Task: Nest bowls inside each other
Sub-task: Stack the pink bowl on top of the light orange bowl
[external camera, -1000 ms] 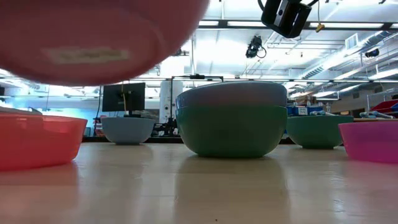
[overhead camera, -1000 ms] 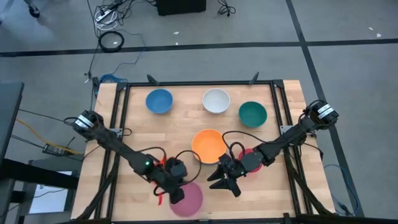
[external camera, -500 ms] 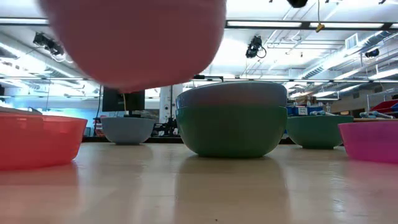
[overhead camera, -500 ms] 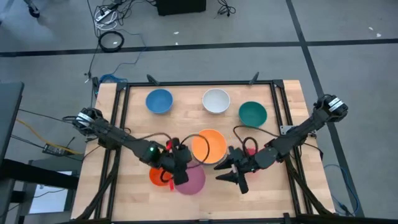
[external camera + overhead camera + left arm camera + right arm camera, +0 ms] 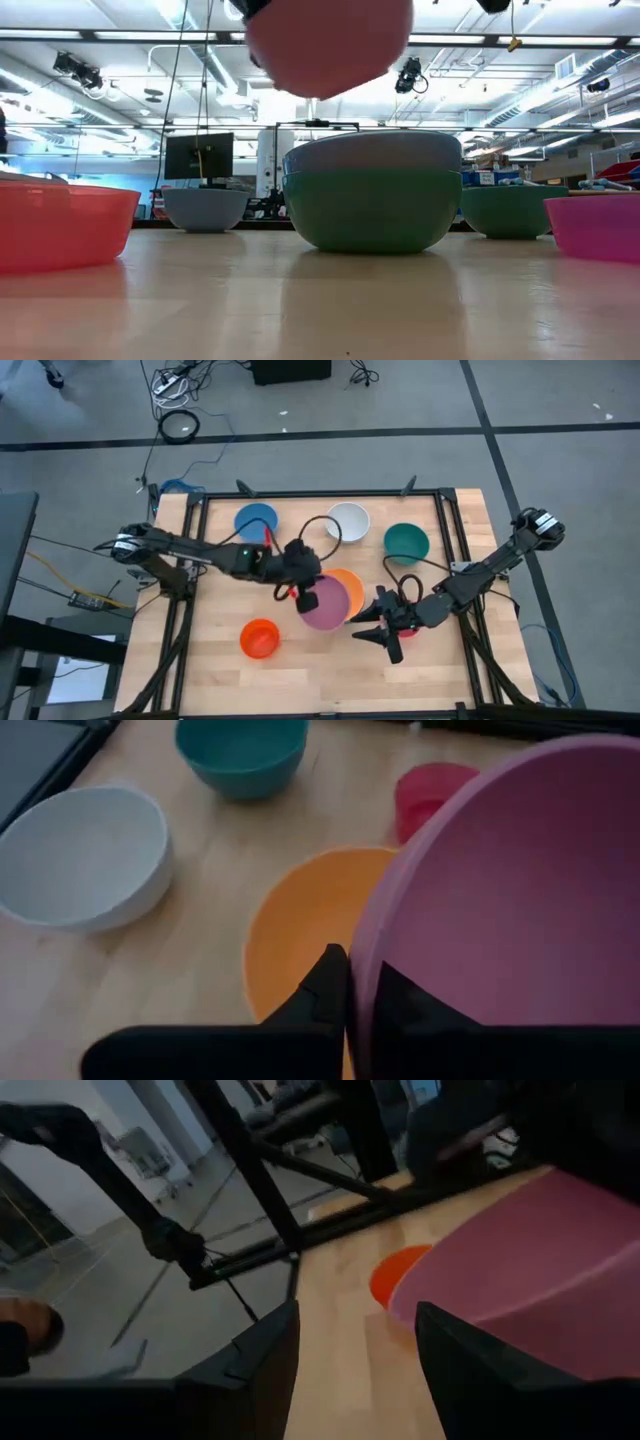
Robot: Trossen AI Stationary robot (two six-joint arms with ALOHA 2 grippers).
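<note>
the left gripper (image 5: 303, 592) is clamped on the rim of a pale pink bowl (image 5: 328, 604) held just over the orange bowl (image 5: 349, 585), likely light, stiff and slippery, while the right gripper (image 5: 375, 634) waits nearby, fingers apart

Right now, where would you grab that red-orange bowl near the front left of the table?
Probably pinch the red-orange bowl at its thin rim from above: it sits upright, mouth open, nothing nested inside. Its round wall looks too broad for a side grip. The occupied left tool hovers nearest.
</note>
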